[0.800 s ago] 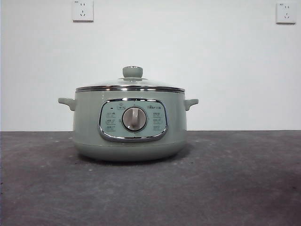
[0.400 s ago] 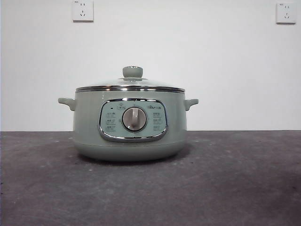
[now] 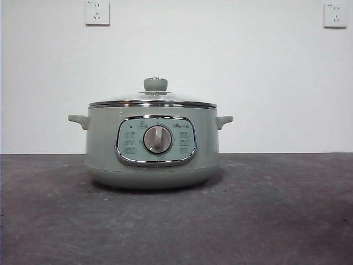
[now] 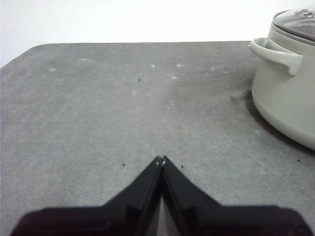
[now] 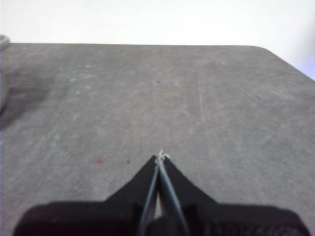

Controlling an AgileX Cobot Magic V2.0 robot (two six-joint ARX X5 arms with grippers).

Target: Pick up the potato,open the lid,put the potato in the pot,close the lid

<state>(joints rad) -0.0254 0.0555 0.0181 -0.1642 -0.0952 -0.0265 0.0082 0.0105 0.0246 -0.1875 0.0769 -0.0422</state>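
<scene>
You see the robot only in your two wrist views. Your left gripper [image 4: 161,160] shows as two matte black jaws, each a flat wedge that broadens from a narrow tip into a wide, dark, blurred base. A tiny pale fleck sits at the very tips. Your right gripper [image 5: 160,156] has the same black wedge shape, with thin lighter grey edges running along the inner faces of the jaws and a small whitish bit at the tip. No cables, screws or markings are clear enough for you to make out.
</scene>
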